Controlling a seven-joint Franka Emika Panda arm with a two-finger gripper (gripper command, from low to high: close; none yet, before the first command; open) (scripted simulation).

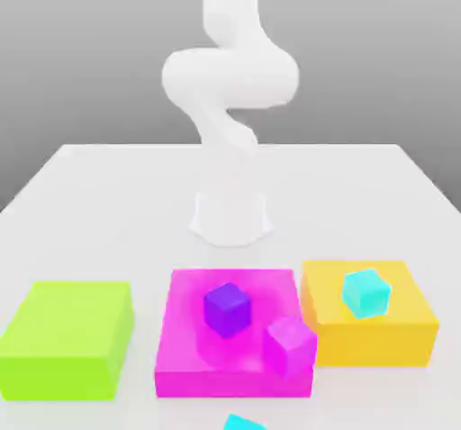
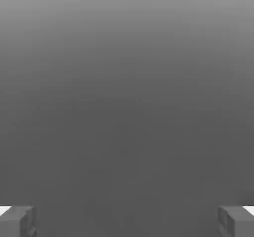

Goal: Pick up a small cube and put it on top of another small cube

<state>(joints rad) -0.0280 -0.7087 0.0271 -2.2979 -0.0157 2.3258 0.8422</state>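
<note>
The grey fingertips [image 2: 18, 222] stood wide apart with nothing between them — the gripper [image 2: 127, 223] faced blank grey. In the exterior view the white arm [image 1: 230, 77] rose from its base at the table's [image 1: 90, 185] centre. Toward 6 o'clock from that base, a small purple cube [image 1: 226, 309] and a small magenta cube [image 1: 290, 345] sat on a flat magenta block [image 1: 185, 347]; toward 5 o'clock a small cyan cube [image 1: 366, 292] rested on a flat yellow block [image 1: 396, 334], toward 7 o'clock lay a flat green block [image 1: 67, 334]. Likely risk — the purple and magenta cubes sat near each other, so an open finger could nudge the neighbour
</note>
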